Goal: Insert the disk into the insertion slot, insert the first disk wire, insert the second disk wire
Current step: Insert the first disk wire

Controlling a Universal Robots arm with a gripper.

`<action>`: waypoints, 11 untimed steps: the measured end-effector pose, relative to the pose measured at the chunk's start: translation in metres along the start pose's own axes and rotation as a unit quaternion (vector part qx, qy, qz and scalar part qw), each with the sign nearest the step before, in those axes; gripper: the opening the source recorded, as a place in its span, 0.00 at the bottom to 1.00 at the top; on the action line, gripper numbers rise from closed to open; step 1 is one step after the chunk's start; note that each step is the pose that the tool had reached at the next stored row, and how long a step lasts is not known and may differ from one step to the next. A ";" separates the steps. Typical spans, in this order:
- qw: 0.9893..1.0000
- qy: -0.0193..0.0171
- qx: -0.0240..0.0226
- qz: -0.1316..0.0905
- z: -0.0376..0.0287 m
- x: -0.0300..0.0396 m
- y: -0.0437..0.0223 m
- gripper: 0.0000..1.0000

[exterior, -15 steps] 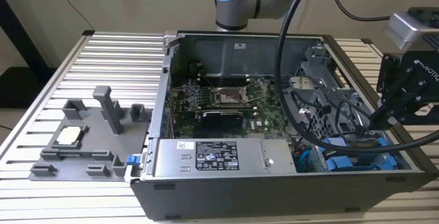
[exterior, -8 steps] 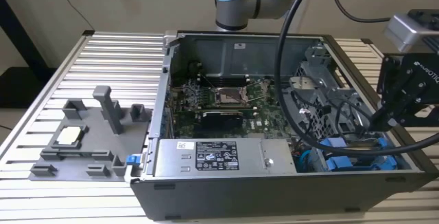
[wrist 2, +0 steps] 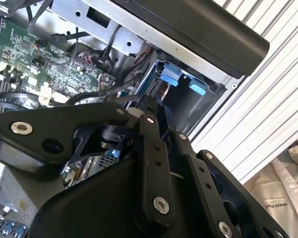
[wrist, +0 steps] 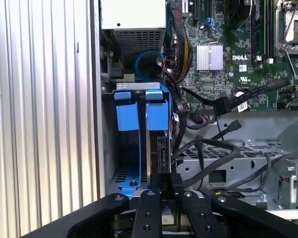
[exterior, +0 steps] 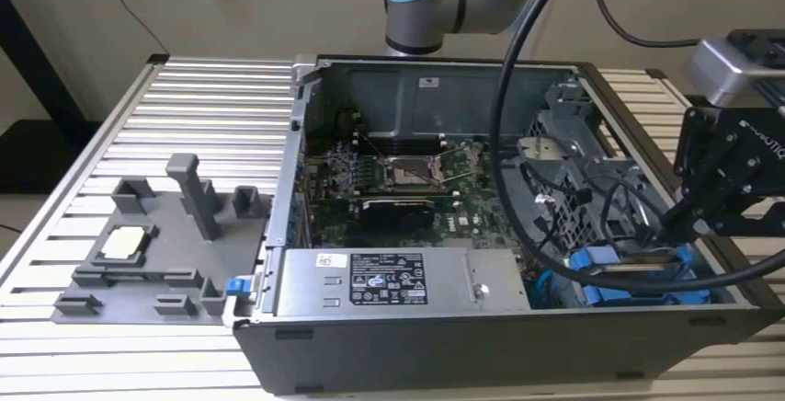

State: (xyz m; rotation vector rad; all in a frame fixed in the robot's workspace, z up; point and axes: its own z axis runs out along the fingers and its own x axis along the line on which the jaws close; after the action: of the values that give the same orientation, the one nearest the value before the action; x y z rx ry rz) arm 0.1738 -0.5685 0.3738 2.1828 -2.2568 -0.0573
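The disk stands on edge in its blue frame inside the insertion slot, a grey drive cage in a corner of the open computer case. A second blue frame sits beside it. My gripper is shut on the disk's near end, its fingers close on either side. In the exterior view the gripper hangs over the blue frames at the case's right front corner. In the second wrist view its fingers point at the blue end tabs. Two loose black wire plugs lie near the cage.
The motherboard and the power supply fill most of the case. A thick black hose drapes across it from the arm. On the exterior view's left, a grey fixture plate lies on the slatted table.
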 end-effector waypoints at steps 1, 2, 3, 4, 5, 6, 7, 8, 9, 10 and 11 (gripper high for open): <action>1.000 0.000 0.000 0.000 0.0008 0.0000 0.0000 0.19; 1.000 -0.001 0.000 0.000 0.0017 0.0000 0.0000 0.19; 1.000 -0.001 0.000 0.000 0.0030 0.0001 -0.0001 0.19; 1.000 -0.002 0.000 0.000 0.0044 0.0001 -0.0001 0.19; 1.000 -0.002 0.000 0.000 0.0058 0.0001 -0.0001 0.19; 1.000 -0.002 0.000 0.000 0.0073 0.0002 -0.0002 0.19; 1.000 -0.002 0.000 0.000 0.0089 0.0002 -0.0002 0.19; 1.000 -0.002 0.000 0.000 0.0104 0.0003 -0.0003 0.19; 1.000 -0.003 0.000 0.000 0.0120 0.0003 -0.0003 0.19; 1.000 -0.003 0.000 0.000 0.0133 0.0003 -0.0003 0.19; 1.000 -0.004 0.000 0.000 0.0142 0.0004 -0.0003 0.19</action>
State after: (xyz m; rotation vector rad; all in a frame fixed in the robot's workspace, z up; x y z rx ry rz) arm 0.1737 -0.5686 0.3595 2.1872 -2.2615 -0.0660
